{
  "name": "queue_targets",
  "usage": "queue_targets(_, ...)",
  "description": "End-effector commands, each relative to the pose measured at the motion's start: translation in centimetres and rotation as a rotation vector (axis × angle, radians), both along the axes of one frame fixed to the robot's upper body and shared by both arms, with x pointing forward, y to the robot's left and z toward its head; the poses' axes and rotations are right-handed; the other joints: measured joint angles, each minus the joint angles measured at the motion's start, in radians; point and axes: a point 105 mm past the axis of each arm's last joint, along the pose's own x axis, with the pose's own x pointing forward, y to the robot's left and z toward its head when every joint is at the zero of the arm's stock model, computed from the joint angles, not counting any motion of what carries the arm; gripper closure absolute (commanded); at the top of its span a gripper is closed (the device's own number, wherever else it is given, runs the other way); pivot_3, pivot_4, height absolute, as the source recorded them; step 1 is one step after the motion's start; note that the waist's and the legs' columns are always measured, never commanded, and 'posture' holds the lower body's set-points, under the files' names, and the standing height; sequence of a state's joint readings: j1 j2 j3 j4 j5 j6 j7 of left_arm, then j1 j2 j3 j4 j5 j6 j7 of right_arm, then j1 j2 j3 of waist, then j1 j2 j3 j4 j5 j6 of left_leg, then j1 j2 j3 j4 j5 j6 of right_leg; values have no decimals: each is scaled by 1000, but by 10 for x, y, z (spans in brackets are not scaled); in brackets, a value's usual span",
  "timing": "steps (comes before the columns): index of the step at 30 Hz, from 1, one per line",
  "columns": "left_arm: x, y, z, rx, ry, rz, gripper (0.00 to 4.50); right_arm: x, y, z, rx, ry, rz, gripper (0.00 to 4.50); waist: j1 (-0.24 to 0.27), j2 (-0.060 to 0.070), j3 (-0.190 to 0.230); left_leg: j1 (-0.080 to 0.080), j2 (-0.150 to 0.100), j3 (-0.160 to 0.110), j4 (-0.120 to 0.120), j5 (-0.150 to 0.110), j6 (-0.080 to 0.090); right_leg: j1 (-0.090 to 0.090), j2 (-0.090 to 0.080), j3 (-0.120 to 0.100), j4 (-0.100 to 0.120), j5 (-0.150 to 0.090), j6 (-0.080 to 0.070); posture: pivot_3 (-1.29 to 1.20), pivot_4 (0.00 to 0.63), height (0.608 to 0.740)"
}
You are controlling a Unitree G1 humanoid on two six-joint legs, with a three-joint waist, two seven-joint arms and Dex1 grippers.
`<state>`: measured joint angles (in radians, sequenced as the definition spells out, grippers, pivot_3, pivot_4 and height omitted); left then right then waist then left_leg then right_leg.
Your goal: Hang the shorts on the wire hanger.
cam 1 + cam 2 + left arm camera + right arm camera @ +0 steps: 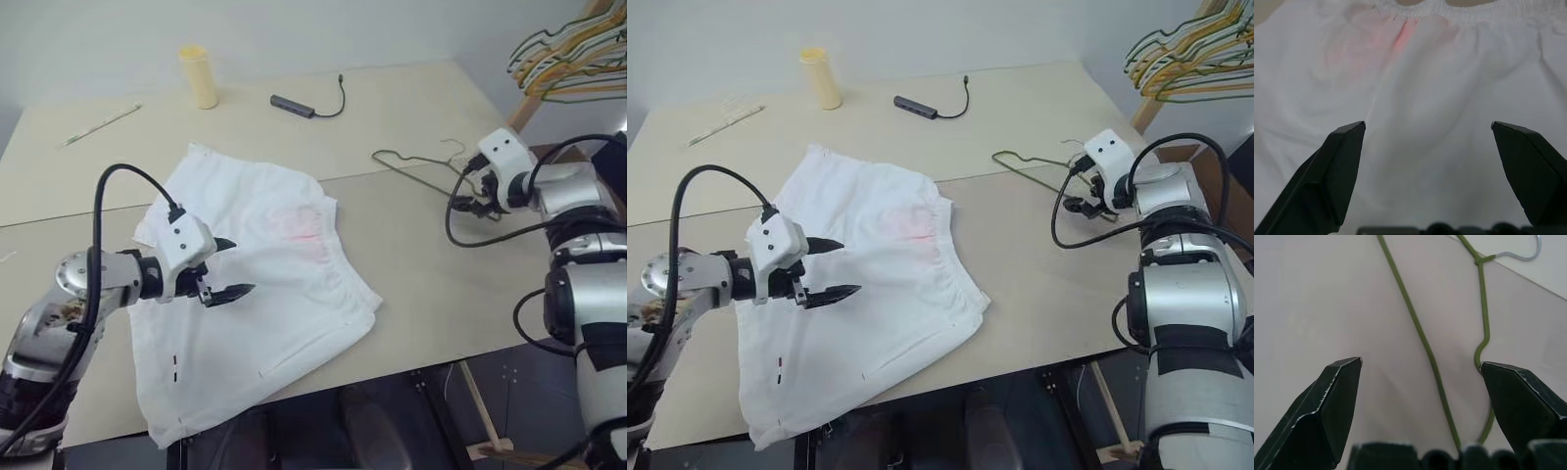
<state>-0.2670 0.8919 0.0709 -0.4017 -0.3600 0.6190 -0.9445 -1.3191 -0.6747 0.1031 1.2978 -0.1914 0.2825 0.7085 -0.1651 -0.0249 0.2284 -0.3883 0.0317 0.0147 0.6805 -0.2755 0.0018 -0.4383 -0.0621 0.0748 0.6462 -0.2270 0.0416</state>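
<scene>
The white shorts (265, 284) lie flat on the table, waistband toward the right, with a faint pink patch (299, 227) near the waist and tiny dark marks by the near leg hem. My left gripper (230, 269) hovers open just above the cloth, fingers (1339, 161) spread wide, nothing between them. The thin dark wire hanger (416, 166) lies on the table to the right of the shorts. My right gripper (477, 206) is open right over its near end; the wire (1425, 342) runs between the fingertips (1337, 396), not gripped.
A yellow cup (199, 76), a dark USB hub with cable (294, 105) and a pen (100, 125) lie at the table's far side. A bunch of yellow and dark hangers (573, 54) hangs on a wooden rack at the far right. The table's near edge runs under the shorts' near leg corner, which reaches slightly over it.
</scene>
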Motion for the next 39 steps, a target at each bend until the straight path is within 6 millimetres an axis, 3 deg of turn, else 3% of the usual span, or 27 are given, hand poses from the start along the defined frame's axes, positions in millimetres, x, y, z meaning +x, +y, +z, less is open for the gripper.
queue_targets(1, -5, -2, 12, -18, -50, 4, 14, 5, 0, 18, 70, -74, -57, 45, 3, 0, 1, 0, 0, 0, 0, 0, 0, 0, 0, 0, 0, 0, 0, -91, 268, 740)
queue_targets(6, -11, -4, 7, -13, -46, 16, 14, 7, 5, 15, 182, -79, -102, 45, 10, -1, 9, 0, 0, 0, 0, 0, 0, 0, 0, 0, 0, 0, 0, -89, 277, 740)
queue_targets(15, -21, -3, 1, 8, -50, 41, 14, 8, 5, 4, 189, -66, -128, 45, 20, 0, 25, -2, 0, -1, 0, 0, 0, -1, 0, -2, -2, 1, -1, -64, 285, 740)
queue_targets(23, -31, 0, -2, 7, -43, 83, 14, 8, 8, 2, 360, -50, -198, 45, 35, 0, 28, -2, 0, -1, 0, 0, 0, -1, 0, -2, -2, 1, -1, -32, 281, 740)
queue_targets(39, -39, 7, -8, 42, -40, 123, 14, 10, 9, -8, 319, -61, -220, 45, 69, 0, 28, -3, 1, -1, 0, 0, 0, -1, 0, -3, -4, 1, -1, -1, 254, 740)
